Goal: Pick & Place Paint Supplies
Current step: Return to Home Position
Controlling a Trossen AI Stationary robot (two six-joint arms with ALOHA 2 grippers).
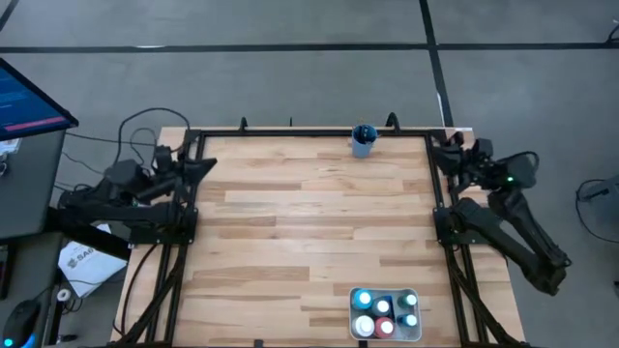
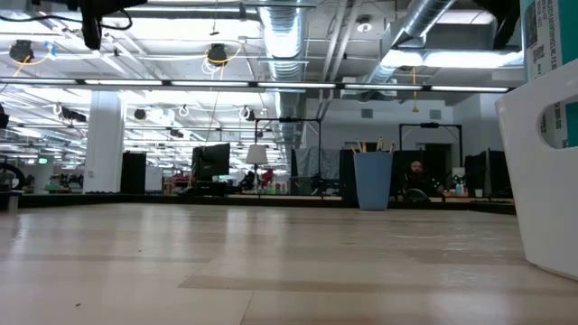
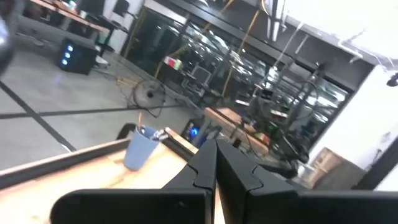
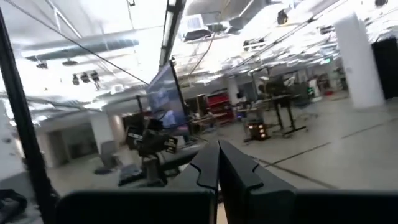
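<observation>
Several small paint bottles [image 1: 384,314] with light caps stand in the white tray [image 1: 386,291] at the table's near right; the low view shows the tray's wall [image 2: 546,181]. Thin paintbrushes [image 2: 368,144] stick up out of the blue cup [image 1: 363,141] [image 2: 373,179] [image 3: 142,146], which stands on its base at the far edge, right of its middle. My left gripper [image 1: 211,165] [image 3: 216,158] is shut and empty, raised over the table's far left corner. My right gripper [image 1: 435,147] [image 4: 219,160] is shut and empty, raised at the far right corner.
The wooden tabletop [image 1: 309,222] lies bare between cup and tray. Dark frame rails [image 1: 290,130] run along the far edge and both sides. A desk with a screen [image 1: 29,106] stands left of the table.
</observation>
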